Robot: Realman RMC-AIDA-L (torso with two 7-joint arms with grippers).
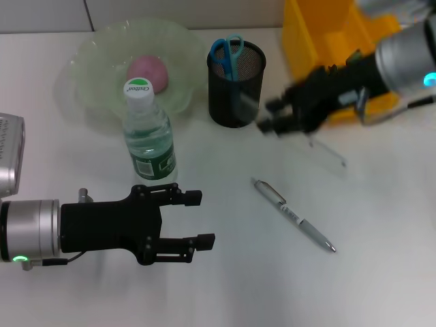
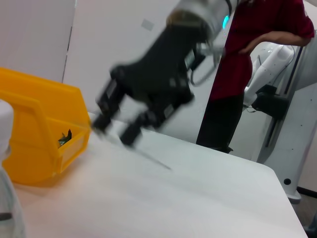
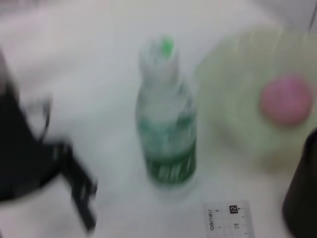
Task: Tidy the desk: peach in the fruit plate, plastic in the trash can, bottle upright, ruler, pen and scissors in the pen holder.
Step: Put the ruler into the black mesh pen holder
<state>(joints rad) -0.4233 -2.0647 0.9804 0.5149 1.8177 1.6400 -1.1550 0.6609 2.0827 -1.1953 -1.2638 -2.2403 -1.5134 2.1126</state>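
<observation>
white desk; blurred right gripper [image 1: 272,116] jaws pinching clear ruler [image 1: 325,152]; left gripper [image 1: 197,218] jaws spread

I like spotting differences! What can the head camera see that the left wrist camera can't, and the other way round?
Only the head view shows the peach in the plate, the scissors in the holder, the pen and the left hand. Only the left wrist view shows a person standing beyond the table. Both show the bin, the right hand and the clear ruler.
</observation>
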